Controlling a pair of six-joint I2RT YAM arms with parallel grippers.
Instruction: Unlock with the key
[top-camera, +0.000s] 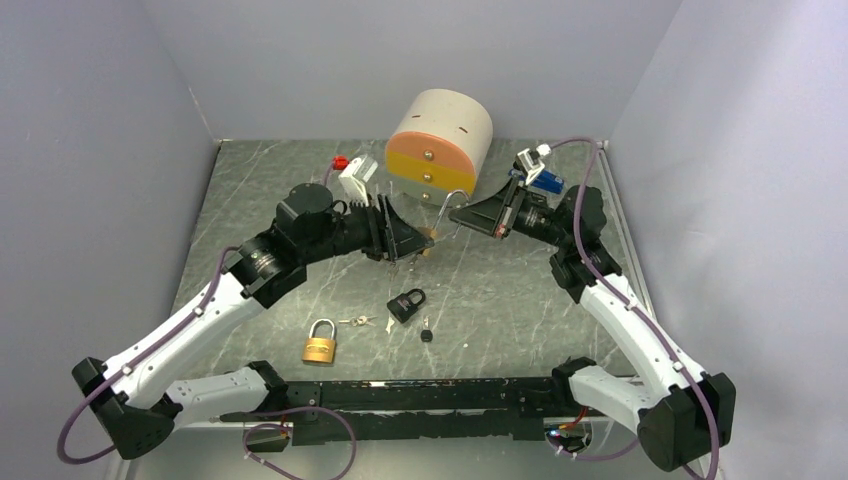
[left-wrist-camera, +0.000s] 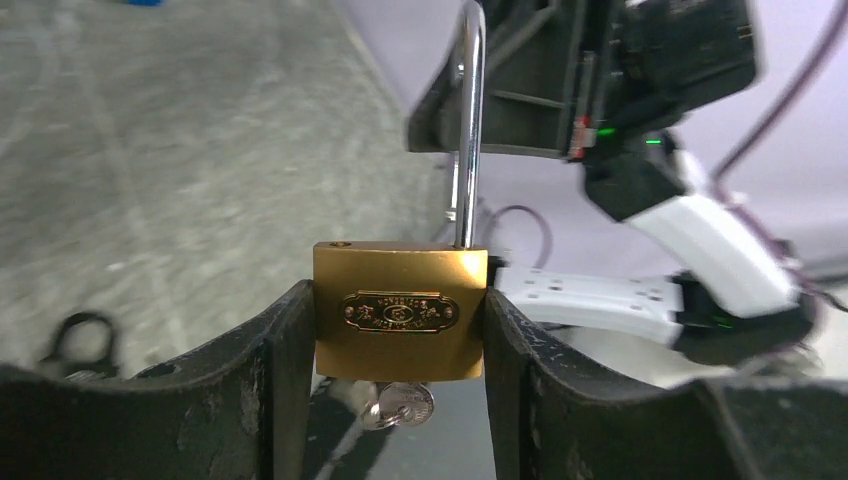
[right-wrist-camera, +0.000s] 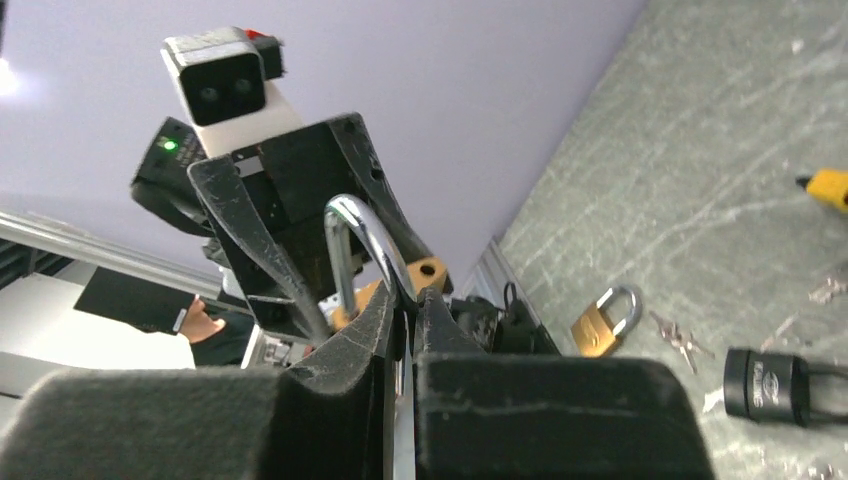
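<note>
Nearest the arm bases, well short of the held padlock, a spare brass padlock, loose keys and a black padlock lie on the table.

The held padlock is raised. The left gripper pinches its body, and the key is seated underneath.

The right gripper has its fingers pressed together on the shackle, whose short leg appears clear of its hole.

Judgement: this is the shackle-release step, near complete. Next, draw the shackle fully clear with the left grip firm.

Beyond the held padlock stands a round drawer unit.
</note>
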